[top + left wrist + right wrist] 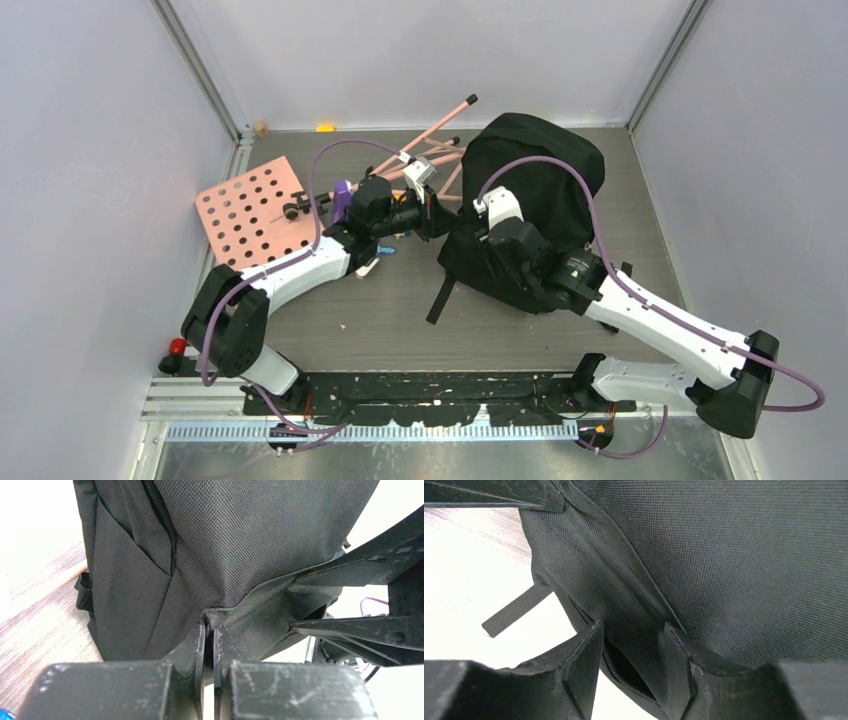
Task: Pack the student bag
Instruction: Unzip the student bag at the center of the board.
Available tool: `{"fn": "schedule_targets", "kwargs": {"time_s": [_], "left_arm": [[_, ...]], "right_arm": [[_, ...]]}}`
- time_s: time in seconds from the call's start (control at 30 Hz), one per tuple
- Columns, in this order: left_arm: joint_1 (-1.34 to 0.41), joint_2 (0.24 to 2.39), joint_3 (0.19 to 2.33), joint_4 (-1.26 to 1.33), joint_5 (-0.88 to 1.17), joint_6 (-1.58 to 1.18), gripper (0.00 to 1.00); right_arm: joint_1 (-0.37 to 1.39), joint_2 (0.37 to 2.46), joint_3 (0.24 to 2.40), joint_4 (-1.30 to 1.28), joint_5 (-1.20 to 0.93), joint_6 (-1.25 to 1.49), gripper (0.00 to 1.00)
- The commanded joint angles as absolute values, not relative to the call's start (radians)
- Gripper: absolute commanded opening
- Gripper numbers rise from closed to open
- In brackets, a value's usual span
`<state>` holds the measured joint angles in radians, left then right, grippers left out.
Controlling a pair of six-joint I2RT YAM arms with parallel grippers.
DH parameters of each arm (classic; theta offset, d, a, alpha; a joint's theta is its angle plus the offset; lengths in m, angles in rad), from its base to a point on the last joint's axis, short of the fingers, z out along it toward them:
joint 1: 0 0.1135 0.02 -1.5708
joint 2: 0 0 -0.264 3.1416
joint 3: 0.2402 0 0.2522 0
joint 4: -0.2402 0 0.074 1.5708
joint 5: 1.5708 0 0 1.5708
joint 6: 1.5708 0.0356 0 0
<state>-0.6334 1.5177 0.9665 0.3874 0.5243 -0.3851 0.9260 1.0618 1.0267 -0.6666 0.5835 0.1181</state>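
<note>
The student bag (545, 185) is a large black backpack standing at the middle right, with a loose strap (440, 297) trailing toward the front. My left gripper (441, 217) is at the bag's left edge. In the left wrist view it (210, 622) is shut on a pinched fold of the bag's fabric (240, 555). My right gripper (490, 232) is against the bag's front. In the right wrist view it (634, 630) is open, its fingers (589, 655) straddling a fabric flap beside a partly open zip (616, 667) of the bag (734, 555).
A pink perforated board (250, 210) lies at the left. Several pink rods (440, 130) lean behind the left gripper. A purple item (342, 200), a small blue item (386, 250) and a white item (368, 266) lie by the left arm. Walls close in three sides.
</note>
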Motion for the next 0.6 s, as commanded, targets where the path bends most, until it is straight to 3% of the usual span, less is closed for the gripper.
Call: {"fn": "schedule_targets", "kwargs": {"time_s": [0.0,0.1,0.27,0.37,0.57], "left_arm": [[-0.617,1.446,0.966,0.395,0.507,-0.355,0.01],[-0.617,1.434,0.966,0.377,0.504,-0.342,0.05],[-0.617,1.413,0.957,0.373,0.506,-0.344,0.17],[-0.617,1.394,0.947,0.370,0.502,-0.351,0.34],[-0.617,1.313,0.908,0.352,0.459,-0.377,0.50]], "right_arm": [[0.877,1.092,1.079,-0.658,0.544,0.069,0.50],[0.854,1.109,1.069,-0.658,0.538,0.067,0.44],[0.844,1.122,1.016,-0.644,0.465,0.095,0.43],[0.842,1.108,0.962,-0.619,0.428,0.110,0.43],[0.838,1.094,0.918,-0.581,0.215,0.108,0.52]]}}
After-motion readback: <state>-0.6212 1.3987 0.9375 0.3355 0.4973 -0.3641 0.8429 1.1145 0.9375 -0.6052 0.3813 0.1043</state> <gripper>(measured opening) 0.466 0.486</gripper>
